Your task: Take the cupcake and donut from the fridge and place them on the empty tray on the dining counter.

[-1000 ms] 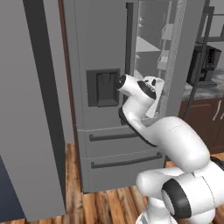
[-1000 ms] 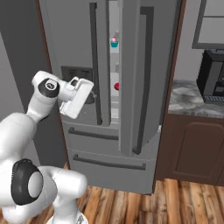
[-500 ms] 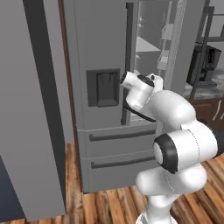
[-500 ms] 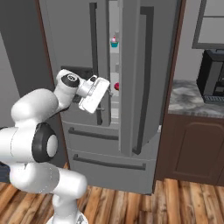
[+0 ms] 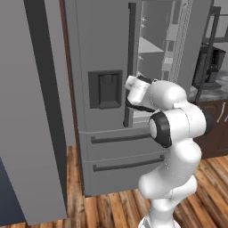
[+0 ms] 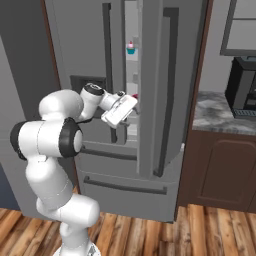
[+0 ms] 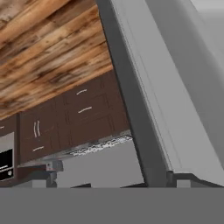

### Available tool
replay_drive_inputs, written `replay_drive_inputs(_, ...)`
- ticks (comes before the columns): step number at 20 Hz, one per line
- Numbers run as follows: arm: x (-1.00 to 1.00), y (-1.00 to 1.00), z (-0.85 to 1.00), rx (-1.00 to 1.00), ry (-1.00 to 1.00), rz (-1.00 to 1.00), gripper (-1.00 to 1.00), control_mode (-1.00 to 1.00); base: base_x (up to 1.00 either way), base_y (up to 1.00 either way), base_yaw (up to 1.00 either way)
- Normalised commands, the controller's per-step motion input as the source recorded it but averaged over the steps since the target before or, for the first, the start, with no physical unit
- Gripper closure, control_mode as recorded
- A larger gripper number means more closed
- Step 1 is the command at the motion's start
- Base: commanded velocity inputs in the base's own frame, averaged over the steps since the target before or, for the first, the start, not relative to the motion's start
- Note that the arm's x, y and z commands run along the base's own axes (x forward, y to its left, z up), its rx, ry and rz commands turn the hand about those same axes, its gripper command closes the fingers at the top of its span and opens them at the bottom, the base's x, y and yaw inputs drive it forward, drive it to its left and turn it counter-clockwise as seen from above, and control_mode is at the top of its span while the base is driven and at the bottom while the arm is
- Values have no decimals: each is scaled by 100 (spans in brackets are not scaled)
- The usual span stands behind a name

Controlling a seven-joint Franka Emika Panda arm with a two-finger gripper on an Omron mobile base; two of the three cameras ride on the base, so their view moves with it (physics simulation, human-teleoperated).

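Fridge [image 5: 102, 49] lettering: none could be read on doors or dispenser panel [image 5: 105, 89].
Black appliance [image 6: 243, 85] on the side counter: no legible marking.

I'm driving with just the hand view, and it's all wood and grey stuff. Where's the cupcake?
Observer: In the right base view the cupcake sits on a high shelf inside the fridge. You can see it through the gap between the doors.
Operator: Is my gripper near it?
Observer: The gripper is at that same gap, but well below the cupcake.
Operator: And the donut?
Observer: A bit of red, likely the donut, peeks out right beside the gripper.
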Motion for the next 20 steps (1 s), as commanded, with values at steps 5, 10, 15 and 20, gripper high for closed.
replay_drive_inputs(5, -82, -100, -34, 0, 23, -17, -100, -100, 0, 0, 0)
replay_drive_inputs(10, -100, -42, -10, 1, -21, 0, -100, -100, 0, 0, 0)
replay_drive_inputs(15, -80, 57, 25, 22, -92, -3, -100, -100, 0, 0, 0)
replay_drive_inputs(20, -54, 75, 0, 36, -100, -4, -100, -100, 0, 0, 0)
